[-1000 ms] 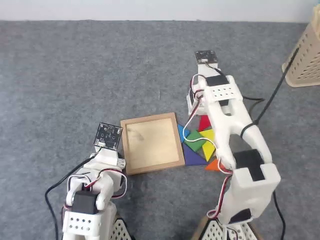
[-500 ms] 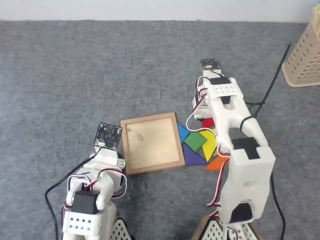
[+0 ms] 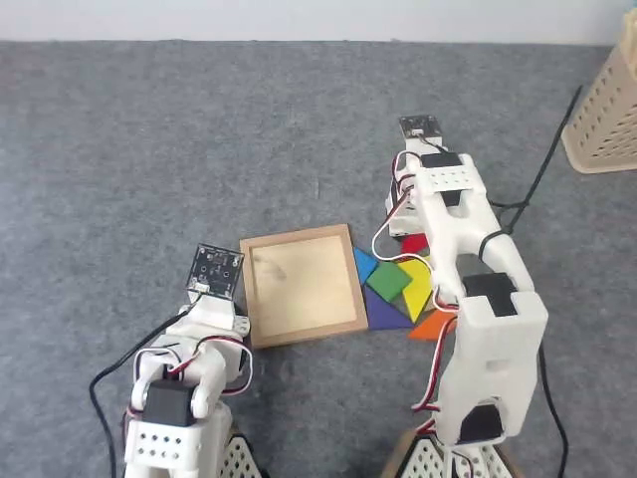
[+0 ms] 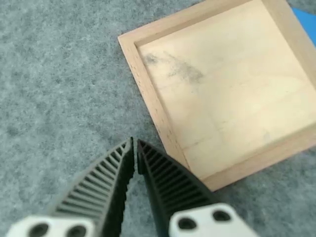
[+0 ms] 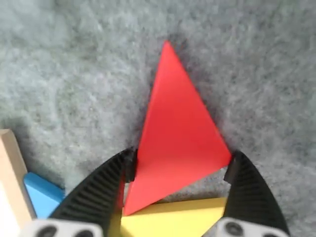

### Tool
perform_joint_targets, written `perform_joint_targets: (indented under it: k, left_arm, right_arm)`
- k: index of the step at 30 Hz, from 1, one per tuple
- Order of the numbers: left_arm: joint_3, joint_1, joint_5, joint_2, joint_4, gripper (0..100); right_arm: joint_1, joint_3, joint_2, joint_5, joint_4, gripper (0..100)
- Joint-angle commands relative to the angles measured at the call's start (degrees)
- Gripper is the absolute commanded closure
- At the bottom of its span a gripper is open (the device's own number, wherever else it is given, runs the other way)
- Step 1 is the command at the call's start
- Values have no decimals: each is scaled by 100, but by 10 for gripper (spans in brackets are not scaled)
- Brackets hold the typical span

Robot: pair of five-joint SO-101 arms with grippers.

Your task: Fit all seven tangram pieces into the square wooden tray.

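The square wooden tray (image 3: 261, 319) lies in the middle of the grey carpet with nothing inside; the left wrist view has its rim (image 4: 148, 94) just ahead of my shut left gripper (image 4: 134, 144). The tangram pieces lie packed against the tray's right side: blue (image 3: 364, 264), green (image 3: 389, 280), yellow (image 3: 418, 286), purple (image 3: 383, 312), orange (image 3: 429, 327) and the red triangle (image 3: 413, 243). My right gripper (image 5: 180, 159) is down over the red triangle (image 5: 177, 118), open, one finger at each side. The yellow piece (image 5: 168, 219) and blue piece (image 5: 42, 191) lie beside it.
A pale slatted basket (image 3: 607, 110) stands at the far right edge. The right arm (image 3: 453, 214) stretches over the pieces and covers part of them. The left arm (image 3: 189, 378) sits low at the near left, short of the tray.
The right arm swung a little to the right and settled over the red triangle, uncovering the green and yellow pieces. The left arm kept still.
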Motion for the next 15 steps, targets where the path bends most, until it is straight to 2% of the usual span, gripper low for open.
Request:
perform_joint_targets:
  k: [1,15]
  left_arm:
    - [-110,0,35,-114,35,988]
    - [-110,0,35,-114,35,988]
  right_arm:
    - [-110,-211,-479,97,75,811]
    - [-312,448,-1481,185,-224,807]
